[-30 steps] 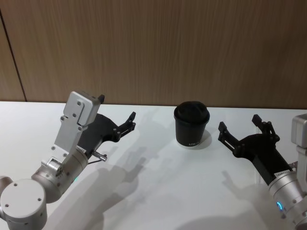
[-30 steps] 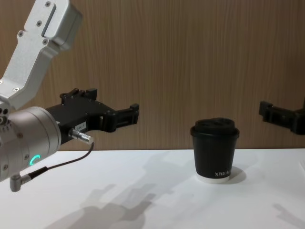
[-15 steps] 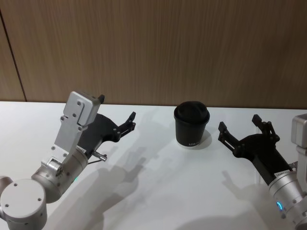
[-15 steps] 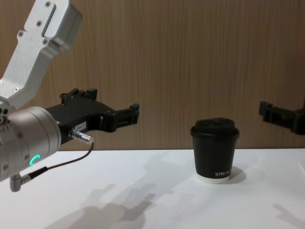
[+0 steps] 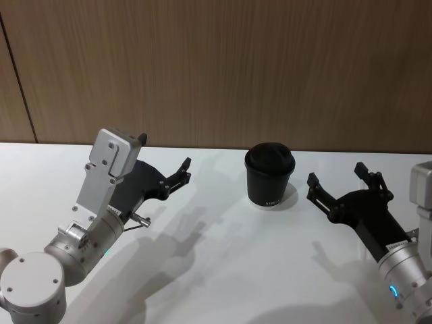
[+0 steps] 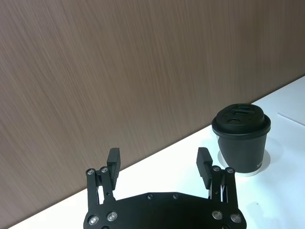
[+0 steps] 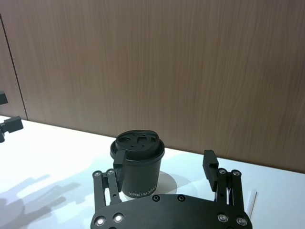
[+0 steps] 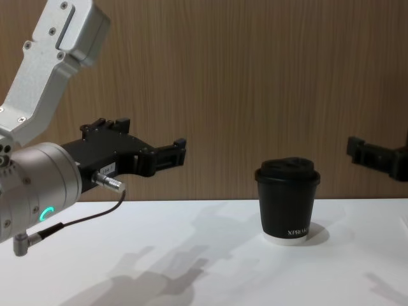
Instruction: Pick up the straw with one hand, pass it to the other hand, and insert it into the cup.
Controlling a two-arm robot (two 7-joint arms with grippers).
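Black cup [image 5: 269, 177] with white base rim, white table [image 5: 223, 270], brown wood-grain wall [image 5: 216, 67]

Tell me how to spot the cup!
Look at the white table before the brown wooden wall. Between the open black left gripper and open black right gripper stands a small black paper cup, its domed black lid and tiny white lettering unlike anything nearby.

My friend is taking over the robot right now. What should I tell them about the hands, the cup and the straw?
Left hand: open, empty, in the air left of the cup.
Right hand: open, empty, right of the cup.
Cup: upright on the white table, lid on, between the hands.
Straw: probably the thin white strip on the table past the right hand; hard to tell.
Done: nothing yet.
Left: pick up straw, pass it over, push it into the cup.
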